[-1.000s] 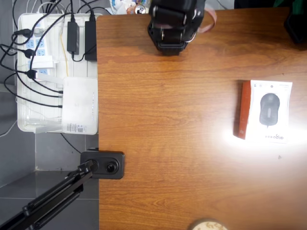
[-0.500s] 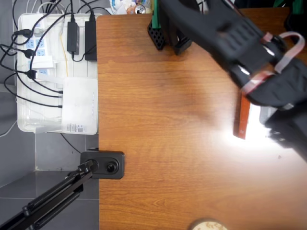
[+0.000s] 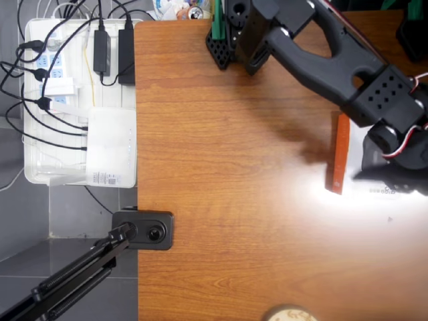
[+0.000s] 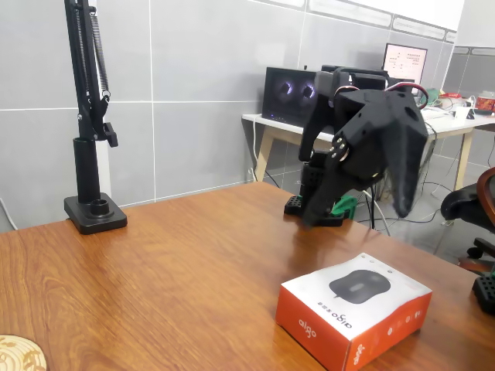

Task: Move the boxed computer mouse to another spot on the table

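At about three o'clock on the desk in the overhead view, close to its right edge, the box is lying flat with the pictured mouse facing up and its orange-red side turned toward nine o'clock. In the fixed view it is sitting near the front right of the wood, all of it resting on the surface, nothing touching it. So the move is not yet begun, by the look of it: the box is not gripped or lifted, and both the grasp and the carry to a new spot are left to do.

The gripper is hanging in the air above and just behind the box in the fixed view, clear daylight showing between them. In the overhead view the gripper is covering most of the box's white face, leaving the orange strip and a sliver of lettering showing. I cannot tell whether the fingers are spread or pressed together; they are blurred and dark against the body in both views.

The arm is reaching from its base at twelve o'clock on the desk's far edge, stretching out toward three o'clock, its wrist bent downward over the box.

A lamp stand is standing well apart at the back left.
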Motion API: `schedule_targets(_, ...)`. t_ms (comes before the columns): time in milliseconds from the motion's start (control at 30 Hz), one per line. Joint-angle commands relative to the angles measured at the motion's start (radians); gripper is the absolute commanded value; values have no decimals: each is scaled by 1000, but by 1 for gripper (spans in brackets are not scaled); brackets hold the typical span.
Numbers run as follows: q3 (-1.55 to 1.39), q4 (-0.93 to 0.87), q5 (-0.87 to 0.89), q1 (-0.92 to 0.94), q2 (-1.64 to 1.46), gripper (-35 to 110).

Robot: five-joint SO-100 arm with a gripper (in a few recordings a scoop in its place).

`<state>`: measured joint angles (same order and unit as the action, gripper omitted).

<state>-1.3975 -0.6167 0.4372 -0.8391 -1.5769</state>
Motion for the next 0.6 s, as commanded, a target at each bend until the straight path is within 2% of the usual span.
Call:
schedule_targets(0, 34, -152, -137, -26, -54, 105)
schedule_targets(200, 8, -256, -222, -103, -8, 106)
schedule_targets(567, 0, -204, -249, -169, 138, 106)
